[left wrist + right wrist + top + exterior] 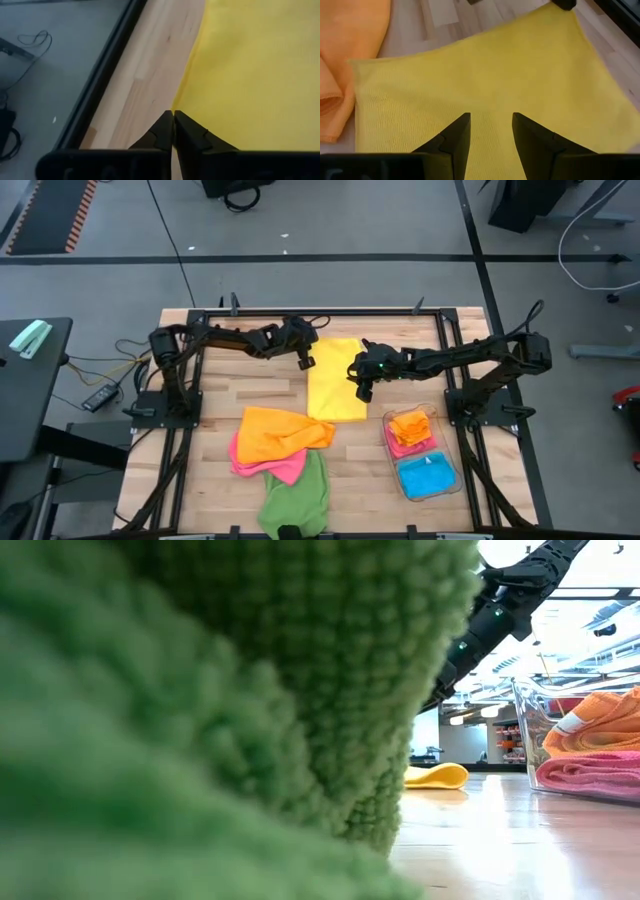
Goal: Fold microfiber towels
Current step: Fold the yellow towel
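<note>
A yellow microfiber towel [335, 380] lies spread flat on the wooden table's middle. It also shows in the right wrist view [485, 75] and, far off, in the low view [437, 776]. My left gripper [303, 361] [173, 119] is shut at the towel's far left corner. My right gripper [362, 391] [490, 131] stands open over the towel near its right edge. I cannot tell whether its fingertips touch the cloth. My left gripper pinches the yellow towel's far left corner [176, 111] between its two fingertips. The fingers come slanting down from the table's left side. One layer or several, I cannot tell. The rest of the towel lies on the table.
An orange towel [283, 432], a pink one [266, 464] and a green one [297, 496] lie heaped near the front edge. The green towel [200, 690] blocks most of the low view. A clear bin [446, 480] at the right holds folded orange, pink and blue towels.
</note>
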You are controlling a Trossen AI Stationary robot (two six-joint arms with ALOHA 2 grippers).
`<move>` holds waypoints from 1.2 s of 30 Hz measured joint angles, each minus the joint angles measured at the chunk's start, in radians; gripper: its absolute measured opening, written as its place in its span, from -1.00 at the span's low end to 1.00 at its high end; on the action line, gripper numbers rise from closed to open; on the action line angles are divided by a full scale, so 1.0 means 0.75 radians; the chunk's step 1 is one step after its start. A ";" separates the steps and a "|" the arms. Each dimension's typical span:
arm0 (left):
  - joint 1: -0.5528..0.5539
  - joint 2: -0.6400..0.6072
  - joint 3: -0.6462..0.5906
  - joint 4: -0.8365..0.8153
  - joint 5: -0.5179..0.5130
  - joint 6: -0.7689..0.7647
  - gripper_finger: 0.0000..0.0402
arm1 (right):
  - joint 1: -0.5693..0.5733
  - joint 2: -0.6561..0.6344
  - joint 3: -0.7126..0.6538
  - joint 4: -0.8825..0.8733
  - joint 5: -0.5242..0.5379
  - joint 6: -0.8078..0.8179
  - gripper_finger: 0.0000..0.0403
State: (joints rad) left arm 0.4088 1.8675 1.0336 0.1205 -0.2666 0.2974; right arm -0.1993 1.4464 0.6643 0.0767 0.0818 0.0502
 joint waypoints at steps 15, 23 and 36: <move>0.002 0.032 0.000 0.000 0.072 0.028 -0.47 | 0.001 0.001 0.000 -0.004 -0.015 -0.012 -0.24; -0.081 -0.070 0.002 -0.121 0.083 0.219 -0.01 | 0.076 0.001 0.000 -0.024 -0.095 -0.109 -0.24; -0.299 -0.105 0.001 -0.397 0.456 0.284 -0.15 | 0.156 0.007 0.000 -0.014 -0.055 -0.122 -0.24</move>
State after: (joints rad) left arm 0.1847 1.7885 1.0340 -0.1771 0.0751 0.5102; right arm -0.0824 1.4520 0.6643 0.0661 0.0403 -0.0415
